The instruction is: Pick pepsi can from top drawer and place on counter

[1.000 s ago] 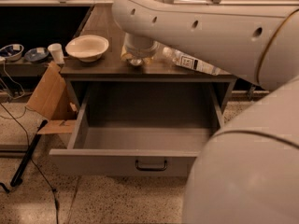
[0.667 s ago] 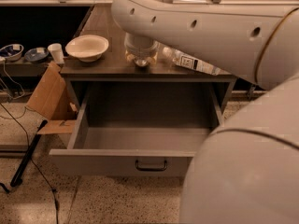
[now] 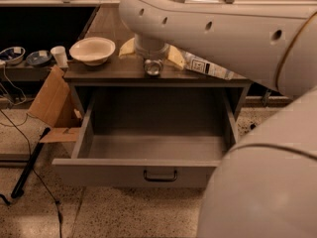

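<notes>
The counter (image 3: 106, 69) is a glossy grey-brown top on a grey cabinet, seen from above and in front. A white bowl (image 3: 92, 50) sits near its left front corner, and a clear plastic bottle (image 3: 207, 67) lies on its side to the right. The gripper's pale yellow (image 3: 174, 58) fingers are spread wide between them, partly under the arm. Below, the top drawer (image 3: 148, 171) is pulled well out, its inside bare grey metal and its dark handle (image 3: 160, 175) at the middle of the front panel. To the left of the cabinet an open cardboard box (image 3: 51, 102) leans against its side. Beyond it a white cup (image 3: 60, 56) and two small dishes (image 3: 25, 57) stand on a lower dark shelf. A black pole (image 3: 28, 163) and thin cables lie on the speckled floor (image 3: 124, 214). The big white arm (image 3: 223, 29) reaches in from the right and turns down over the counter's front edge. The gripper (image 3: 150, 57) sits at its end, directly above the pepsi can (image 3: 152, 67). The can stands upright on the counter near that edge, silver top showing. The gripper is wide open and has let the can go. Compared with a second ago, the wrist and can have shifted slightly right and closer to the front edge. The bowl, bottle, drawer and box are where they were.
</notes>
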